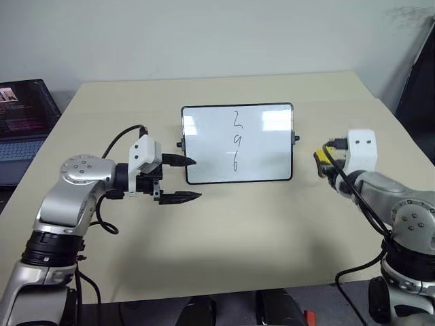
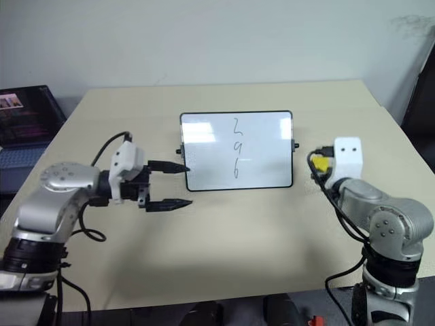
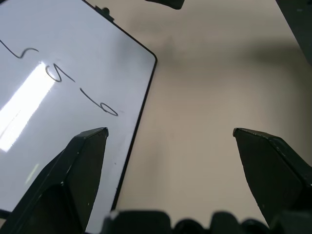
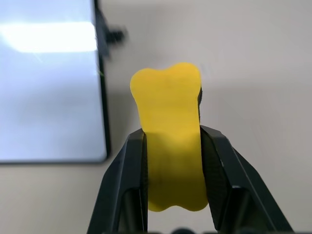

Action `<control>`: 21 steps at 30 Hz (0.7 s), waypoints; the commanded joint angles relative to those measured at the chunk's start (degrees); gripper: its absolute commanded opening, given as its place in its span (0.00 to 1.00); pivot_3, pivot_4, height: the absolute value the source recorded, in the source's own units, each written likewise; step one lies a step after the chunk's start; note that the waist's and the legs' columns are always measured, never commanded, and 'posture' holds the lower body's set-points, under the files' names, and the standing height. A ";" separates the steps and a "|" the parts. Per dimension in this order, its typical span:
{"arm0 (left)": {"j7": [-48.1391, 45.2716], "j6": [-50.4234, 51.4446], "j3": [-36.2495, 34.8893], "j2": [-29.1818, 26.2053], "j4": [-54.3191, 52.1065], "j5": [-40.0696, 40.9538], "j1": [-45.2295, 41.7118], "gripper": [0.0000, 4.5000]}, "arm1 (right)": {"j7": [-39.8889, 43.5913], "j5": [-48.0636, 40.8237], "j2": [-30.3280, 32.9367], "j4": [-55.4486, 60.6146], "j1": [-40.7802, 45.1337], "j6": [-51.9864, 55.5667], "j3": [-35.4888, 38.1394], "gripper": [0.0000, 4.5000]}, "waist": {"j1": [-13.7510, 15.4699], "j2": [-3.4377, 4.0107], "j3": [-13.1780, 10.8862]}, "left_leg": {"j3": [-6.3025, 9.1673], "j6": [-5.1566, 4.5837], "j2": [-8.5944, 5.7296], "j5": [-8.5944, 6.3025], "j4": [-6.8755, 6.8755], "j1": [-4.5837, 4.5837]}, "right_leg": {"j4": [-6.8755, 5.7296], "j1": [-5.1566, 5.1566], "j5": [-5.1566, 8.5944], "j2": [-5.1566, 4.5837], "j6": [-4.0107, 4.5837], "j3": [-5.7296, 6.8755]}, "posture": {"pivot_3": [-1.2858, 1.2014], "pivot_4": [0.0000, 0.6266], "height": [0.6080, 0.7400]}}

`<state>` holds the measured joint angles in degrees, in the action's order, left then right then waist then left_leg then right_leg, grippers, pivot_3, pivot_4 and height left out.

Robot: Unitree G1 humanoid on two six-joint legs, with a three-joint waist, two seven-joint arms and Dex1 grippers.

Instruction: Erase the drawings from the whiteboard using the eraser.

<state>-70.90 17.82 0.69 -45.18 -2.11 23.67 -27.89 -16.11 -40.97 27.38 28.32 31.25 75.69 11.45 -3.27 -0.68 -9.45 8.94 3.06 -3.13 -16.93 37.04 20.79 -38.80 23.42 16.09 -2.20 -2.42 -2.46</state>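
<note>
A: Eraser [image 4: 169, 141] location?
B: I see it clamped in the right gripper's [image 4: 171, 134] fingers, right of the whiteboard [image 1: 237, 144].
A: Left gripper [image 1: 184, 178]?
B: Fingers apart, by the board's left edge; drawings [image 1: 236, 142] intact.

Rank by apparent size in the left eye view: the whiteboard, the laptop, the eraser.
1. whiteboard, clearly largest.
2. laptop, cut off by the picture's edge, so its full size is unsure.
3. eraser, a small yellow block in the right gripper.
</note>
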 commanded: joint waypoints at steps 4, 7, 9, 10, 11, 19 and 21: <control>8.97 -2.61 -0.58 3.54 0.89 -5.01 -1.62 1.00 | 13.45 9.52 3.29 -2.06 3.05 -17.35 -9.12 0.25 | 0.00 -0.02 0.00 | 0.02 0.01 0.01 0.00 0.00 0.02 | 0.01 0.01 0.00 -0.01 0.00 0.01 | 0.52 0.24 1.00; 15.14 -3.73 -0.03 5.89 2.09 -9.08 -2.49 1.00 | 17.72 13.66 3.34 -4.89 4.31 -22.69 -12.66 0.25 | 0.13 -0.02 0.00 | 0.03 0.01 -0.04 0.01 0.02 0.03 | 0.01 0.01 0.00 -0.05 0.00 0.01 | 0.52 0.24 1.00; 19.79 -4.78 0.34 7.58 2.86 -12.35 -2.86 1.00 | 20.26 16.25 2.97 -7.50 5.58 -25.97 -14.63 0.25 | 0.12 -0.03 0.00 | 0.02 0.02 -0.04 0.01 0.04 0.03 | 0.00 0.01 -0.01 -0.05 0.00 0.00 | 0.52 0.24 1.00; 21.68 -4.94 0.43 8.30 3.11 -13.59 -2.95 1.00 | 21.52 17.66 2.96 -8.85 6.33 -27.67 -15.63 0.25 | 0.13 -0.03 0.00 | 0.03 0.03 -0.04 0.02 0.04 0.03 | 0.00 0.01 -0.01 -0.06 0.00 0.00 | 0.52 0.24 1.00; 23.47 -5.58 0.66 8.95 3.22 -14.96 -2.88 1.00 | 23.11 18.87 3.04 -10.27 7.15 -29.28 -16.72 0.25 | 0.13 -0.03 0.00 | 0.03 0.03 -0.04 0.02 0.04 0.03 | 0.00 0.01 -0.01 -0.05 0.00 0.01 | 0.52 0.24 1.00; 33.14 -2.80 1.46 15.12 -1.98 -18.32 0.26 1.00 | 31.67 28.25 0.30 -24.28 13.72 -42.82 -21.84 0.25 | 0.04 -0.03 0.00 | -0.05 0.12 -0.04 0.06 0.04 0.05 | -0.04 0.09 -0.01 -0.07 0.01 -0.06 | 0.52 0.24 1.00; 35.17 -2.34 1.53 16.19 -2.82 -19.30 0.89 1.00 | 33.13 29.88 -0.74 -27.71 15.12 -45.61 -22.08 0.25 | 0.12 -0.04 0.00 | -0.01 0.14 -0.03 0.08 0.04 0.08 | -0.04 0.12 -0.02 -0.07 0.01 -0.02 | 0.52 0.24 1.00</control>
<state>-37.48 15.43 3.05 -29.05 -2.22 5.09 -26.81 16.02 -12.51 26.62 1.06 44.65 33.16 -10.86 -3.15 -0.72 -9.45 8.93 3.22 -3.15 -16.85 37.09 20.86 -38.85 23.54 16.07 -2.27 -2.41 -2.48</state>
